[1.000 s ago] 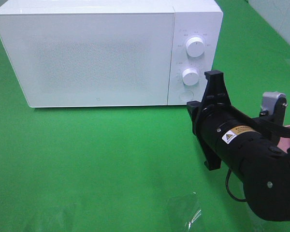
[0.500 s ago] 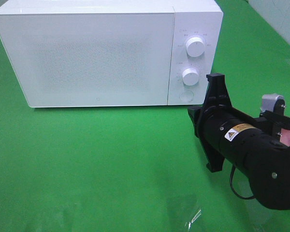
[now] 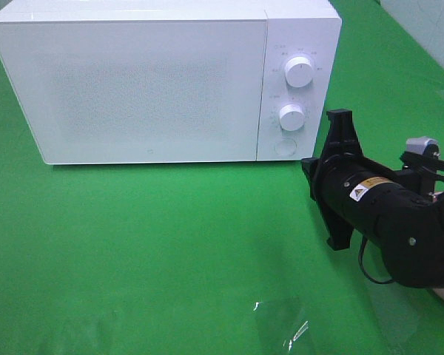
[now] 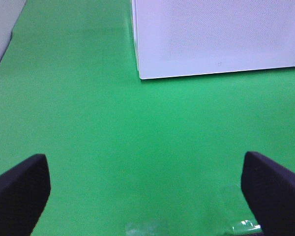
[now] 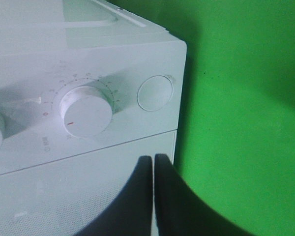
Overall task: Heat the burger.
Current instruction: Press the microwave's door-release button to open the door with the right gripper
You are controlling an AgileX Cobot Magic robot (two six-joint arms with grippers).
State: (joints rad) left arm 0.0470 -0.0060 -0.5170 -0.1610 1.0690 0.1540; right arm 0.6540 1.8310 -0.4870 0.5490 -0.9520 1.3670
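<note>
Burger: none in view. Maybe behind shut door (image 3: 133,89) of microwave (image 3: 170,9); cannot tell.
Microwave at back edge of worktop (image 3: 170,244).
Right gripper (image 5: 154,164): fingers pressed together, empty, just off button (image 5: 156,92) at microwave's right front corner.
Left gripper (image 4: 143,164): fingers spread wide, empty, over bare worktop, well apart from microwave.
Progress, judged: either loading not begun, or burger inside and timer unset. Heating unconfirmed.
Count: burger 0 seen, microwave 1, knobs (image 3: 299,72) 2, button 1, grippers 2.

One microwave (image 3: 148,81), two knobs (image 3: 299,72) (image 3: 291,117), one button (image 3: 284,146)
</note>
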